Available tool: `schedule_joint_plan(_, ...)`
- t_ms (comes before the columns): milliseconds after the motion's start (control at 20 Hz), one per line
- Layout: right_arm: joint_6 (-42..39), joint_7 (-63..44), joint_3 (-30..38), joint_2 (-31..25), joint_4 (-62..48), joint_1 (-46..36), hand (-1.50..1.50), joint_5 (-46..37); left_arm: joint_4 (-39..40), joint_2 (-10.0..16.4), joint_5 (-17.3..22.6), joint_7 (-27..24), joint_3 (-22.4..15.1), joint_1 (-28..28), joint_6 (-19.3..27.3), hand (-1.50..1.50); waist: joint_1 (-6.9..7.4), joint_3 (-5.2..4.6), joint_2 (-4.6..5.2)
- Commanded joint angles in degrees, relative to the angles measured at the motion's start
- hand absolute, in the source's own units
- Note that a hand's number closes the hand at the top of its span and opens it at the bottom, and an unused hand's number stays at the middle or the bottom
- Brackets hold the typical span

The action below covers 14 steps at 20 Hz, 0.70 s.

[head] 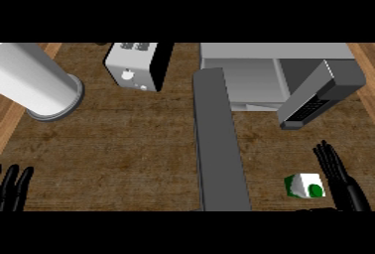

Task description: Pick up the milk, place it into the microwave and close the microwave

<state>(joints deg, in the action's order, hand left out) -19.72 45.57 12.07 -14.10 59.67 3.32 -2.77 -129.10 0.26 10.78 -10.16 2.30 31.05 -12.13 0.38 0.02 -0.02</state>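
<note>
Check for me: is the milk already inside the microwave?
No: the milk stands on the counter beside the open right hand, outside the microwave.

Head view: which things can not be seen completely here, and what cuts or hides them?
All in the head view:
- Left hand: only straight fingers show; the lower edge cuts off the palm.
- Right hand: palm cut by the lower edge too.
- Milk: label too small to read.
- Microwave: rear cut by the upper edge; inside only partly visible.
- White cylinder: far end cut by the edge; what it is cannot be told.
</note>
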Motion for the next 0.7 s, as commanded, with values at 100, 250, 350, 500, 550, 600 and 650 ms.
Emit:
schedule_joint_plan(100,4.82,7.25,3.51,-2.34,-14.36,-6.63,-1.50,-2.36,1.65,-0.25,-0.94,-2.75,-1.34,2.13,-1.69,-1.50,0.23,0.02,0.04)
schedule_joint_plan(250,6.91,11.12,3.10,-2.80,-21.26,-9.61,-1.50,-4.29,-1.47,0.10,1.57,0.70,0.96,2.08,-2.14,-1.50,0.21,0.02,0.04)
schedule_joint_plan(350,6.96,13.85,4.70,-4.95,-28.66,-14.54,-1.50,-4.29,0.78,-0.24,-0.48,-1.11,0.21,-0.59,-0.31,-1.50,0.37,0.06,0.14)
schedule_joint_plan(500,1.52,17.46,3.15,-5.75,-30.61,-11.38,-1.50,-4.25,3.40,-0.24,0.61,-3.25,0.82,0.74,-2.02,-1.50,0.25,0.05,0.11)
schedule_joint_plan(550,-3.08,16.30,1.95,-6.77,-30.30,-11.91,-1.50,-4.06,0.66,-0.24,0.13,-3.83,-1.54,3.59,-2.01,-1.50,0.73,0.10,0.10)
schedule_joint_plan(600,-6.24,15.57,0.30,-6.33,-28.97,-11.59,-1.50,-4.02,-3.43,-0.25,-0.23,1.76,-0.82,0.63,0.41,-1.50,0.32,0.17,0.17)
schedule_joint_plan(650,-10.38,13.01,-1.51,-5.57,-28.70,-13.01,-1.50,-3.72,-1.73,0.22,2.28,-0.01,0.15,2.17,-1.85,-1.50,1.20,0.17,0.12)
